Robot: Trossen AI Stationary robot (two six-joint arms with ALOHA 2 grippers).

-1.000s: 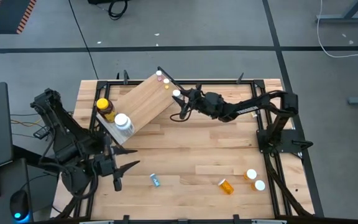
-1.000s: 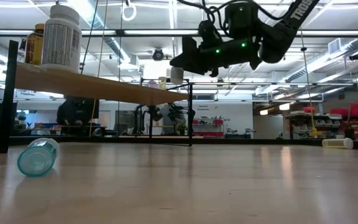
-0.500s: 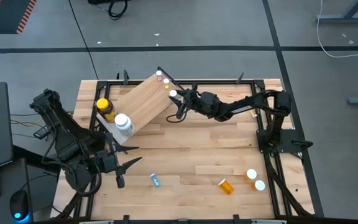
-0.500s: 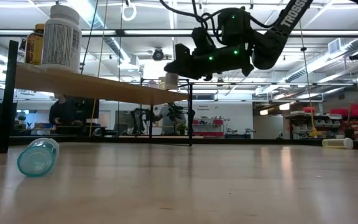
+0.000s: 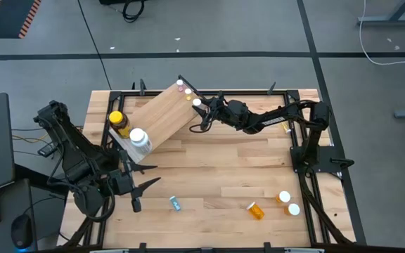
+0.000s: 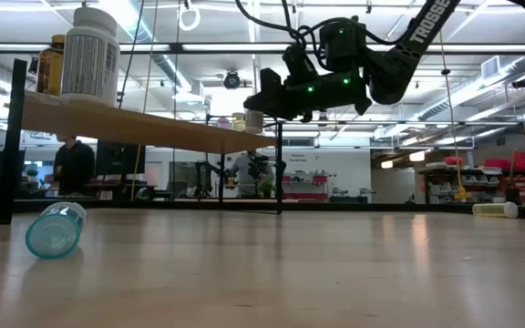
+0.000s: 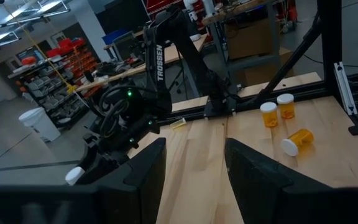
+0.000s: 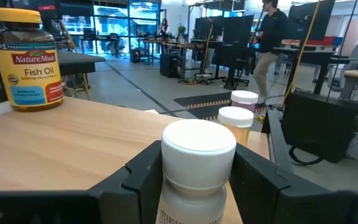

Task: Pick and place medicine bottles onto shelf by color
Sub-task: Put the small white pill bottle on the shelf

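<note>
White-capped vial (image 8: 197,163) grasped by right hand (image 5: 201,107), now carried over shelf (image 5: 162,118) far corner; placement judged imminent. Left hand (image 5: 138,187) released, idle near.

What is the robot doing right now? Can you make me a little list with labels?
right gripper: over the shelf edge, shut on a white-capped bottle
left gripper: open, waiting near the table's front left
on shelf: fish oil jar, big white bottle, two small bottles at the far end
on table: teal vial lying down, three orange vials at the front right
</note>
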